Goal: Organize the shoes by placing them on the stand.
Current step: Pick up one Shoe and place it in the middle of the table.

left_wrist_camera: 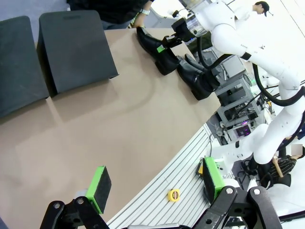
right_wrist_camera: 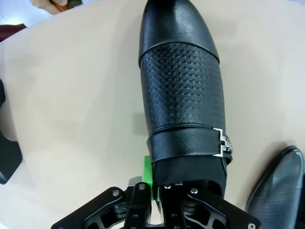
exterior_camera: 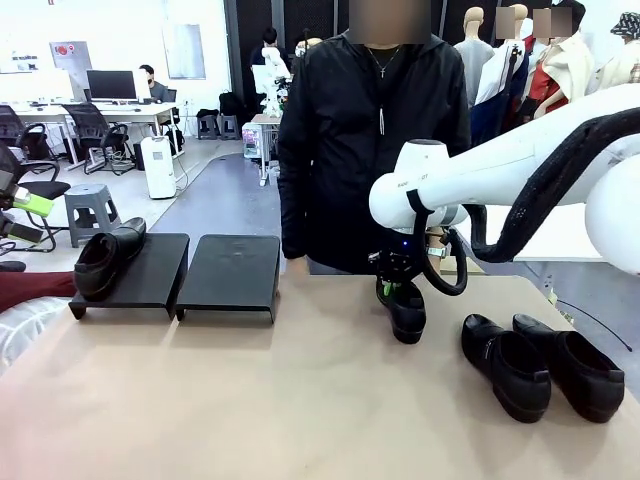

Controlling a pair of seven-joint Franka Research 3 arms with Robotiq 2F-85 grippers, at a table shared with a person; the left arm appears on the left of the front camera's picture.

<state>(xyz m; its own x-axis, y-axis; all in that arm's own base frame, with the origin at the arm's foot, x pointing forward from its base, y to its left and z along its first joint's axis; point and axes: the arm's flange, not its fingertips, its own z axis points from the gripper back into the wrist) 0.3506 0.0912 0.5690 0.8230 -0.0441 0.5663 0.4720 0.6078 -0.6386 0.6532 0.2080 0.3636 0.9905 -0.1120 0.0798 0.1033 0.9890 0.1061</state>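
Our right claw [right_wrist_camera: 155,190] is clamped on the side rim of one shoe [right_wrist_camera: 181,81] on the tan surface [exterior_camera: 300,400], at three o'clock from the stand [exterior_camera: 230,272]; we see our left claw [left_wrist_camera: 155,183] hanging wide, holding nothing.

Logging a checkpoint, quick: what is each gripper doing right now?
Left gripper: open, holding nothing.
Right gripper: shut on the shoe at its side rim.

Brightly, evenly lit from overhead; only soft, short shadows on the tan counter [exterior_camera: 250,400]. Mild sheen along the toe of the glossy black leather shoe [right_wrist_camera: 181,71] up close. Strongly bent at the edges through the left wrist lens; sharp overall
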